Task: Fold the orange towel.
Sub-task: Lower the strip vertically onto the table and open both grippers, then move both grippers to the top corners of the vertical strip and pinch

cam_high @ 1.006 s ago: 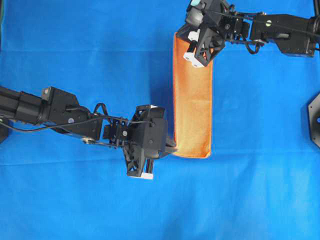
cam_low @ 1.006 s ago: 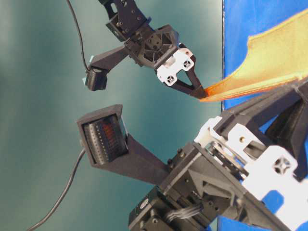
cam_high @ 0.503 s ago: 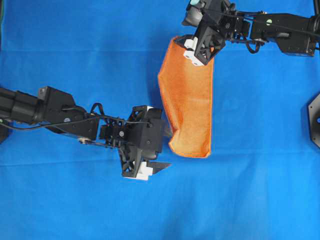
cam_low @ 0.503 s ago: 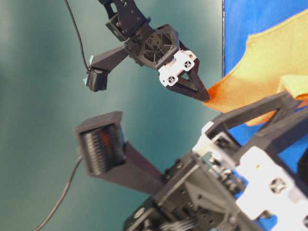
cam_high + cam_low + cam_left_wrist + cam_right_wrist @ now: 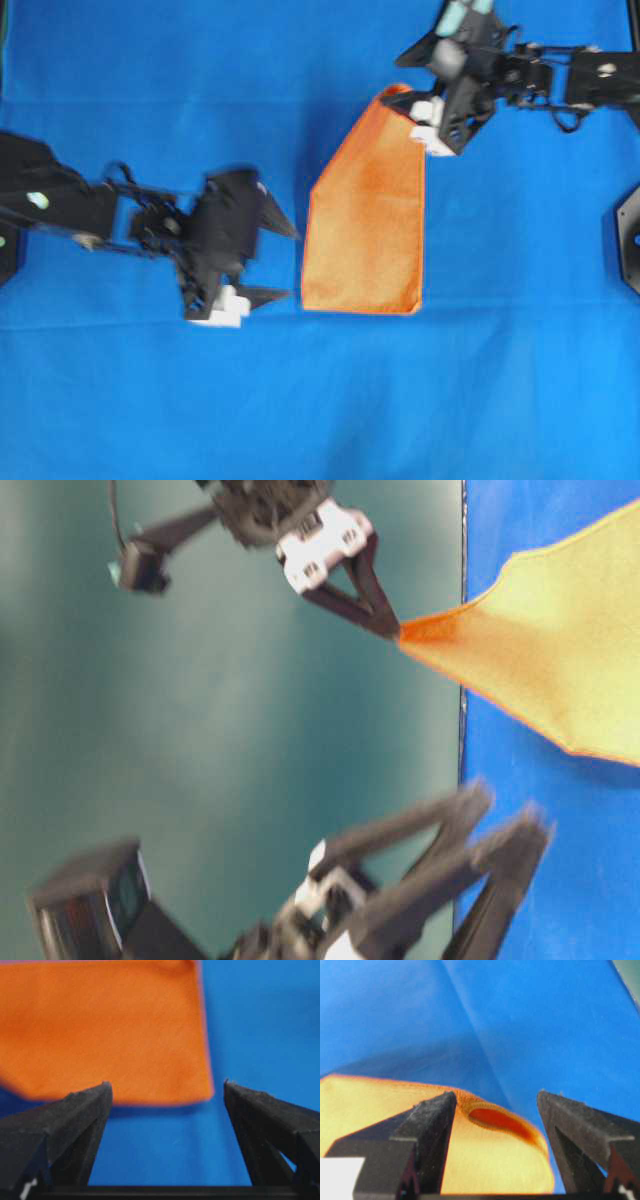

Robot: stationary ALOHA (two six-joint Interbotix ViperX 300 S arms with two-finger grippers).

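In the overhead view, the left gripper (image 5: 282,262) was seen at centre left of the frame, blurred, its jaws spread wide and holding nothing; its fingertips were pointed toward the orange towel (image 5: 368,222) and kept just apart from the towel's left edge. In the left wrist view, the same gap was confirmed: the two black fingers (image 5: 75,1120) were parted, with only the blue cloth (image 5: 250,1020) between them and the towel's corner lying beyond. The orange towel was laid folded in the middle of the frame on the blue cloth, wider at the bottom and narrowing toward the upper right. At upper right, the right gripper (image 5: 432,128) was placed at the towel's top corner. In the right wrist view, its jaws were seen open, with a raised fold of the towel (image 5: 495,1120) between them, ungripped.
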